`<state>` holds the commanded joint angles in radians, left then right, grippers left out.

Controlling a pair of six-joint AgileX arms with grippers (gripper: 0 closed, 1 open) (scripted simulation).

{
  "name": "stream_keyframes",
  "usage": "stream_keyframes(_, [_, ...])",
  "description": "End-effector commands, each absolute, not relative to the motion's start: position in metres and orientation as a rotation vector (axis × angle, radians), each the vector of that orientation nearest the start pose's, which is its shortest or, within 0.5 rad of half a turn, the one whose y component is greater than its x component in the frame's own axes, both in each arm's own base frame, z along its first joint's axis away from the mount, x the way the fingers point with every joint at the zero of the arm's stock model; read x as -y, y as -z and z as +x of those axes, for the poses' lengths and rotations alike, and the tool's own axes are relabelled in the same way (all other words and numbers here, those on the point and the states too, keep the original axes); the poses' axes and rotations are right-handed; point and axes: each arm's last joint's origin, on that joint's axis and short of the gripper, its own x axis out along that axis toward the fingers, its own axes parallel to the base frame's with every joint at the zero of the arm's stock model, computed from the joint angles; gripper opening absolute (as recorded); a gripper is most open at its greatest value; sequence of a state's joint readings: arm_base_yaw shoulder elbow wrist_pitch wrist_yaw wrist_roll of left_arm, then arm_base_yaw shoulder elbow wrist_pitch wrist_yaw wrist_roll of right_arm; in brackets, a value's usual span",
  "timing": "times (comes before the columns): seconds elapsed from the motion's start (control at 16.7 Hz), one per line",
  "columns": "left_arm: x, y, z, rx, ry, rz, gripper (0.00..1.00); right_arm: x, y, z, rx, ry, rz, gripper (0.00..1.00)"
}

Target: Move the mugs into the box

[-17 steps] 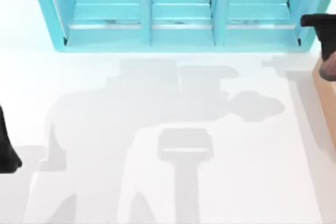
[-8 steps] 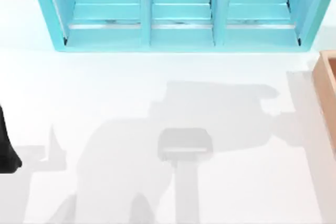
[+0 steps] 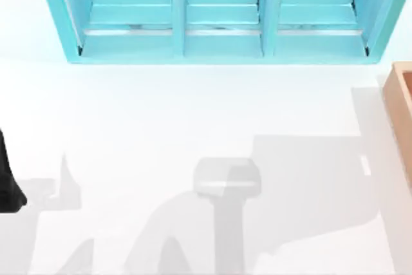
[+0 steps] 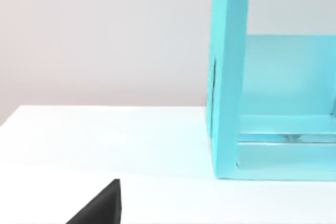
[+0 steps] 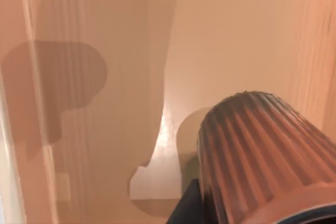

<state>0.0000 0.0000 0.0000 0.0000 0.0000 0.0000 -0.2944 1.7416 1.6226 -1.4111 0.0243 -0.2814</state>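
Right gripper: a dark part of it (image 5: 185,205) sits at the base of the ribbed copper-brown tapered mug (image 5: 257,156); whether it is clamped on the mug I cannot tell.
Copper-brown mug: close to the right wrist camera, above the light-brown floor inside the tan wooden box (image 5: 94,87), with the box's walls rising on either side.
Box: its thick tan wall (image 3: 400,117) lies at the right edge of the white bench (image 3: 193,114).
Left arm: parked at the bench's left edge, a black part showing (image 3: 8,188); its gripper's state I cannot tell.
Surroundings: a big turquoise shelf unit (image 3: 219,14) with three open bays stands along the far side of the bench, well apart from the left arm.
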Motion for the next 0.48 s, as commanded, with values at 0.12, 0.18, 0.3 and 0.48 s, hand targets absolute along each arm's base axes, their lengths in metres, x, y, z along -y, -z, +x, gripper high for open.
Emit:
stream_keyframes(0.12, [0.001, -0.16, 0.106, 0.0, 0.0, 0.0, 1.0, 0.09, -0.291, 0.314, -1.539, 0.033, -0.02, 0.0])
stream_keyframes(0.18, [0.001, -0.16, 0.106, 0.0, 0.0, 0.0, 1.0, 0.09, -0.287, 0.314, -1.539, 0.032, -0.021, 0.0])
stream_keyframes(0.3, [0.001, -0.16, 0.106, 0.0, 0.0, 0.0, 1.0, 0.091, -0.274, 0.315, -1.537, 0.034, -0.02, 0.0])
stream_keyframes(0.48, [0.001, -0.16, 0.106, 0.0, 0.0, 0.0, 1.0, 0.092, -0.249, 0.315, -1.537, 0.035, -0.019, 0.0])
